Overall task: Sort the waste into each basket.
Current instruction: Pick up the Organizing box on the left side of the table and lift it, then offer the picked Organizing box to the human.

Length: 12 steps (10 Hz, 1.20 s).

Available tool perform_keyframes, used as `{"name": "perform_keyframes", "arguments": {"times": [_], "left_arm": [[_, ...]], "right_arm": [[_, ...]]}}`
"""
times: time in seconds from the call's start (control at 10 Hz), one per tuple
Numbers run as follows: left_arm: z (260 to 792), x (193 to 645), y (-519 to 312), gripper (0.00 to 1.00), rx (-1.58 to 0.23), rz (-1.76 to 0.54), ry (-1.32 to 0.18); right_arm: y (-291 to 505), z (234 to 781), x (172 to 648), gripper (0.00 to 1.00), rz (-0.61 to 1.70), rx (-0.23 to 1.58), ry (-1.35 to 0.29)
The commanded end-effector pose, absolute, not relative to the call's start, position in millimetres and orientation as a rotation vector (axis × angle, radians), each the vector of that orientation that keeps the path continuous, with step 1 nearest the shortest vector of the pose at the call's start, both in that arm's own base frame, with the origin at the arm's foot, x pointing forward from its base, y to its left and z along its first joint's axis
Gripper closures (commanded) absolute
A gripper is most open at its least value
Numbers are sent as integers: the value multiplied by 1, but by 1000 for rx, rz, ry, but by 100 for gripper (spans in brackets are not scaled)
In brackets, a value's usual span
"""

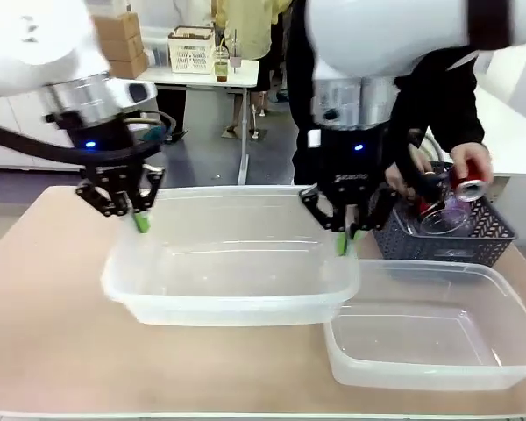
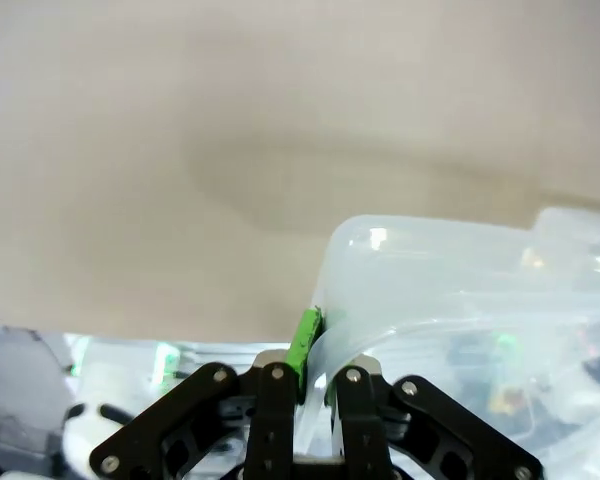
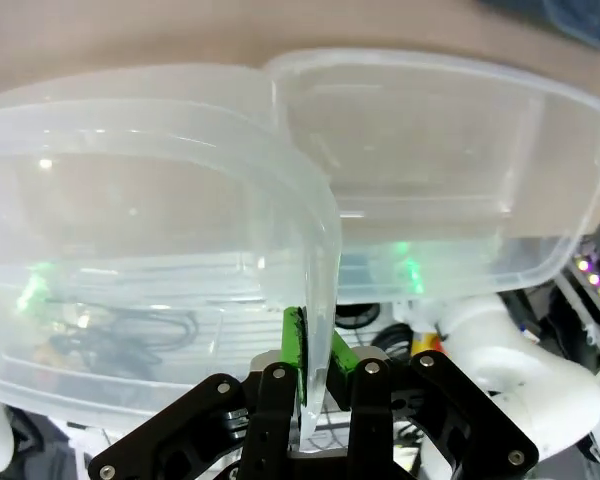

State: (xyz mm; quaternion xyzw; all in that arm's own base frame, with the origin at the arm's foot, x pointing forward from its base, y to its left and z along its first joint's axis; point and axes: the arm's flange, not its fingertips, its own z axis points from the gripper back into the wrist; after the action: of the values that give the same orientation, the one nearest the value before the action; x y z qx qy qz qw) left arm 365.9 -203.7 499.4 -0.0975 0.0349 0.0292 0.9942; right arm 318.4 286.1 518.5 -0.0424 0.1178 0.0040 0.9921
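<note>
Left claw [image 1: 140,219], right claw [image 1: 349,237] each clenched on rim of empty tub [image 1: 228,309]. Second tub [image 1: 421,373] empty, counter's near right corner. Grey basket [image 1: 473,241] holds bottle [image 1: 444,219].

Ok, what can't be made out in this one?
- Front view: how many cans and bottles sit in the grey basket; its lattice wall and the person's hand hide them.
- Front view: whether the tub gripped by the left hand and right hand touches the second tub; clear walls overlap.
- Left wrist view: the clutter seen through the tub; blurred.

Grey floor [image 1: 202,132], white table [image 1: 202,77], cardboard boxes [image 1: 120,42] behind.
</note>
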Motion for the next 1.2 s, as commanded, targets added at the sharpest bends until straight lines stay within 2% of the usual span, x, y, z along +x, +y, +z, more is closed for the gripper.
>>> {"name": "perform_keyframes", "arguments": {"times": [0.0,0.2,0.4,0.5,1.1], "left_arm": [[519,386,-230,93,-225,130,56],[525,380,-243,93,-300,117,56],[519,372,-242,93,-300,62,1],[519,378,-244,93,-235,70,71],[519,378,-244,93,-235,70,71]], "right_arm": [[253,519,313,94,18,-63,236],[237,503,323,94,98,-50,268],[236,494,327,94,44,41,248],[234,512,328,94,63,-54,244],[234,512,328,94,63,-54,244]]}}
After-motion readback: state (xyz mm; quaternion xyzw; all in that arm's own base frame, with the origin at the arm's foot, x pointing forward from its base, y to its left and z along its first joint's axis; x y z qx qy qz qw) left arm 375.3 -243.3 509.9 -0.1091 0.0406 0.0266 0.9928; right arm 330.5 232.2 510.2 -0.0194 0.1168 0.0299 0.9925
